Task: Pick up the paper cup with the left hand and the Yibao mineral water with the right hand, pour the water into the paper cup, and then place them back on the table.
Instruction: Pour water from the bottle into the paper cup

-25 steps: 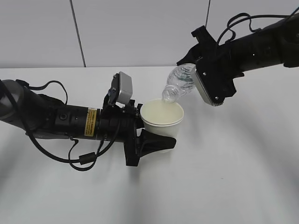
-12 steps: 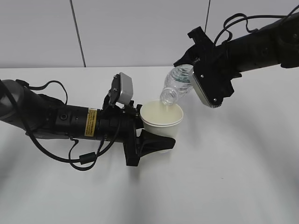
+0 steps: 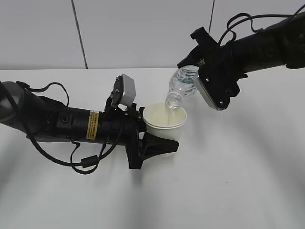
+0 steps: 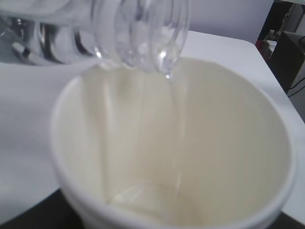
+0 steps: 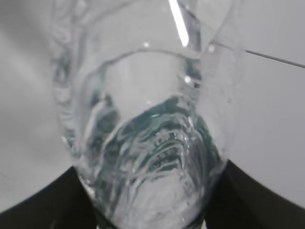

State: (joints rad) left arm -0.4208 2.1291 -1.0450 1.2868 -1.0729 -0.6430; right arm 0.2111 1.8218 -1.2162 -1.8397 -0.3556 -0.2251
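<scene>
White table [image 3: 248,191] lies bare and broad on every side, giving ample room to set both items down. The right hand [image 3: 202,71] clamps the tilted Yibao mineral water [image 3: 183,83], thin, crushable plastic, its mouth over the paper cup [image 3: 166,121]. The left hand [image 3: 152,140] grips that soft, light cup by its wall; firmer squeezing would likely buckle it.

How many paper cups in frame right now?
1. The paper cup is held in the left hand near table centre, directly under the tilted Yibao mineral water mouth. It shows a double rim line, so a second nested cup can't be ruled out.
</scene>
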